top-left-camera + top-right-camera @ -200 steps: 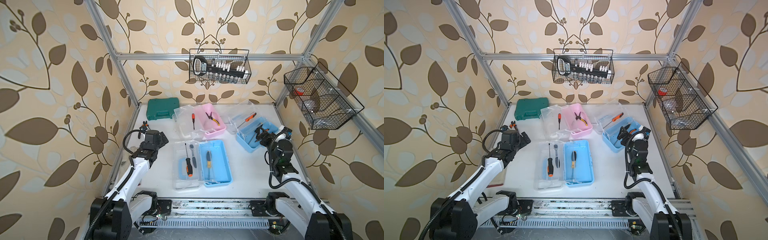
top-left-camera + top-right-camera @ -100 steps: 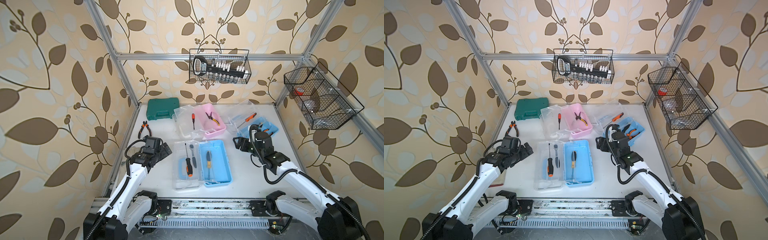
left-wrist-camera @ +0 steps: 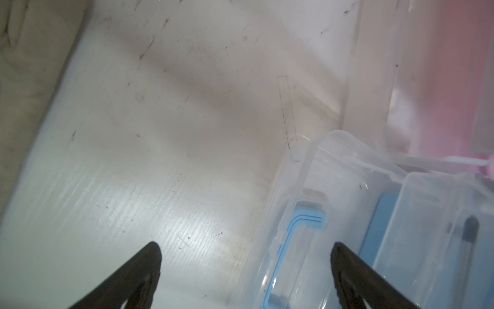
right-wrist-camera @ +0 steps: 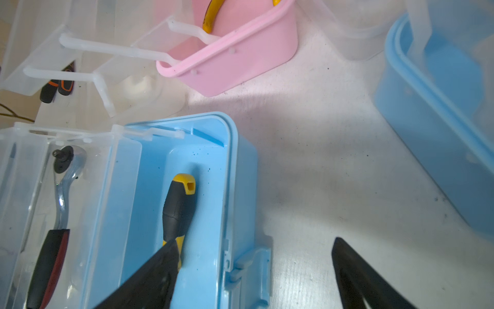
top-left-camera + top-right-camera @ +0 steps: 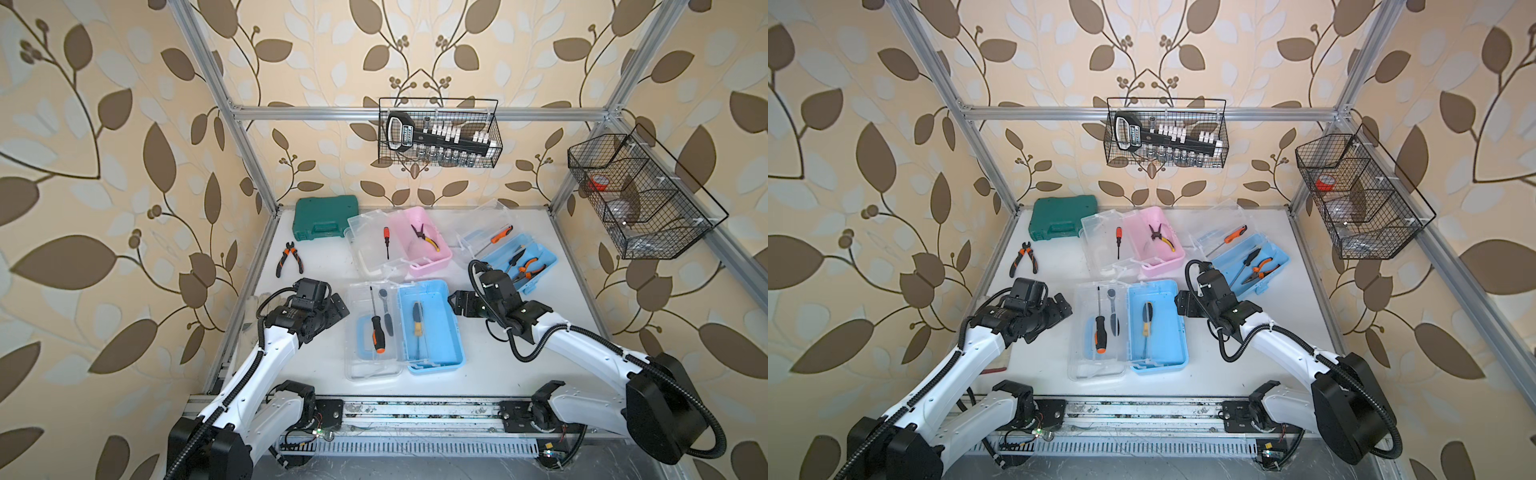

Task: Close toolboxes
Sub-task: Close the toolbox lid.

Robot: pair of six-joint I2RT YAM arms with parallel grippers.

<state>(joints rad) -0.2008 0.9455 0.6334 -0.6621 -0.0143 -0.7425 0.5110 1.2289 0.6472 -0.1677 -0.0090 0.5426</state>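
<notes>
All three toolboxes stand open in both top views. The front blue toolbox (image 5: 432, 332) holds a yellow-handled screwdriver (image 4: 179, 203), and its clear lid (image 5: 372, 336) lies flat to its left. My right gripper (image 4: 255, 244) is open astride that box's right wall, beside the latch (image 4: 254, 264). My left gripper (image 3: 246, 251) is open over the lid's outer edge, near its blue handle (image 3: 299, 222). The pink toolbox (image 5: 422, 245) and the other blue toolbox (image 5: 519, 266) sit further back, lids folded out.
A dark green case (image 5: 326, 216) lies at the back left, with loose pliers (image 5: 289, 259) on the table in front of it. Wire baskets hang on the back wall (image 5: 438, 139) and the right wall (image 5: 636, 195).
My right arm swung from the back blue toolbox over to the front one's right wall. My left gripper moved back and right, up to the clear lid.
</notes>
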